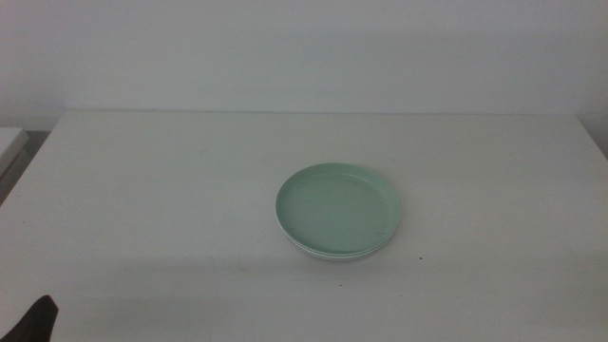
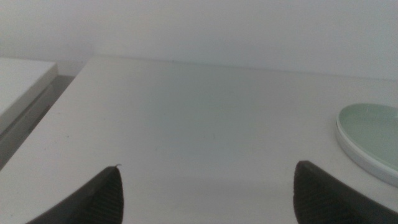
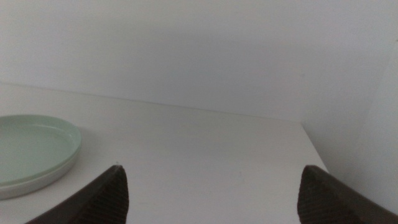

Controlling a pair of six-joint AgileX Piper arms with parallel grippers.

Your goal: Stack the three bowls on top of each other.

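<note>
Mint green bowl (image 1: 338, 208) uppermost on a stack, right of centre on the white worktop (image 1: 171, 190), toward the near half. Shallow, round, plate-like, smooth matte inside, nothing lying in it. Beneath its near rim, a pale rim of a lower bowl (image 1: 332, 255) peeking out, nested closely; white or grey cannot be told, nor how many lie under the green one. From the left wrist view, the green bowl (image 2: 373, 134) sitting on a white-looking lower rim (image 2: 364, 163), upright, flat on the worktop (image 2: 186, 124). From the right wrist view, the same green bowl (image 3: 31, 146) on the same pale underlayer (image 3: 43, 180), resting level on the worktop (image 3: 205, 155). Left claw (image 2: 208, 196) held well above bare worktop, well apart from the stack, jaws spread wide with nothing between them; in the middle view only a dark tip of it (image 1: 38, 318) at the bottom left corner. Right claw (image 3: 211, 196) likewise spread wide and holding nothing, hovering over bare worktop to the far side of the stack from the left one, out of the middle view. Plain pale wall (image 1: 304, 47) behind the worktop's far edge.
</note>
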